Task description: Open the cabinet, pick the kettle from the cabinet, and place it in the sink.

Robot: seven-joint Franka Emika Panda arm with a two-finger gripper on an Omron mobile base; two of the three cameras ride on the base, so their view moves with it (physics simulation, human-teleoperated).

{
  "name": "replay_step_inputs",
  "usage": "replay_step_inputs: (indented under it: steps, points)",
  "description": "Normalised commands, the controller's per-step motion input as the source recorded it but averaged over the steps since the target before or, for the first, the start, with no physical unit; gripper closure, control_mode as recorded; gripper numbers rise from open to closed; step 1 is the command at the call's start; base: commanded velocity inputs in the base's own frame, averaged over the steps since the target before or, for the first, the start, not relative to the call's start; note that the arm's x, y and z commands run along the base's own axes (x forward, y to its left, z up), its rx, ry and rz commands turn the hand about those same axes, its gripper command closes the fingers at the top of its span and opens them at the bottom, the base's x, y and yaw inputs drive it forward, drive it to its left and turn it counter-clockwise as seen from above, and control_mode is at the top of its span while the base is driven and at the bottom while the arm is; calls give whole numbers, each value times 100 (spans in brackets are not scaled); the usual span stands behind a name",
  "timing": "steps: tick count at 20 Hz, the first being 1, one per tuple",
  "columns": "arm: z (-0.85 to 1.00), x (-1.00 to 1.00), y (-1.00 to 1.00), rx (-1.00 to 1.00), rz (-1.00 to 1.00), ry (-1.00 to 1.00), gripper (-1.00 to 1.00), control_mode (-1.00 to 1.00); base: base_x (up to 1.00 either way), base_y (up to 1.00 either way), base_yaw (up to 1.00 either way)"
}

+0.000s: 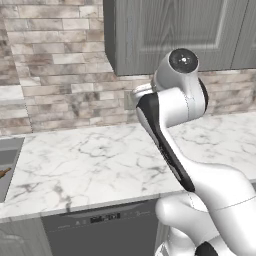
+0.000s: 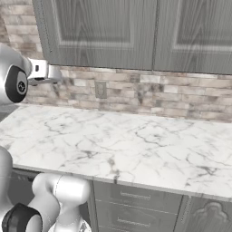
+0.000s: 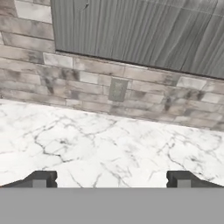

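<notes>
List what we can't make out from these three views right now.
- Kettle: hidden in every view by the closed cabinet doors.
- Sink: left base view, cut off by the left edge; the brown item in it is too small to identify.
- Gripper: hand view, open, finger bases cut off at the bottom.

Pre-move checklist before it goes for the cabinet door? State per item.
1. Gripper open and empty: ok. Fingertips stand wide apart with only counter between them.
2. Cabinet doors shut, so opening comes first: ok, both doors sit flush in the right base view.
3. Door handle located: cannot tell, no handle shows on either door.
4. Kettle position confirmed: cannot tell, hidden behind the closed doors.
5. Hand aimed at the door: not ok. The hand view looks at the marble counter and brick backsplash, with the cabinet's lower edge at the top.
6. Sink free to receive: cannot tell, only its edge shows at the left.
</notes>
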Motion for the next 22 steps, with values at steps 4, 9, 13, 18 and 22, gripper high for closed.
replay_step_inputs:
  steps: [4, 9, 13, 18, 22]
  points:
    - [27, 2, 13, 0, 5, -16, -100, -100, 0, 0, 0]
    - [25, 4, 13, 0, 1, -18, -100, -100, 0, 0, 0]
    - [22, 7, 3, 0, 0, -18, -100, -100, 0, 0, 0]
    - [20, 14, 2, 1, 0, -10, -100, -100, 0, 0, 0]
    - [33, 20, 7, 6, 0, 0, -100, -100, 0, 0, 0]
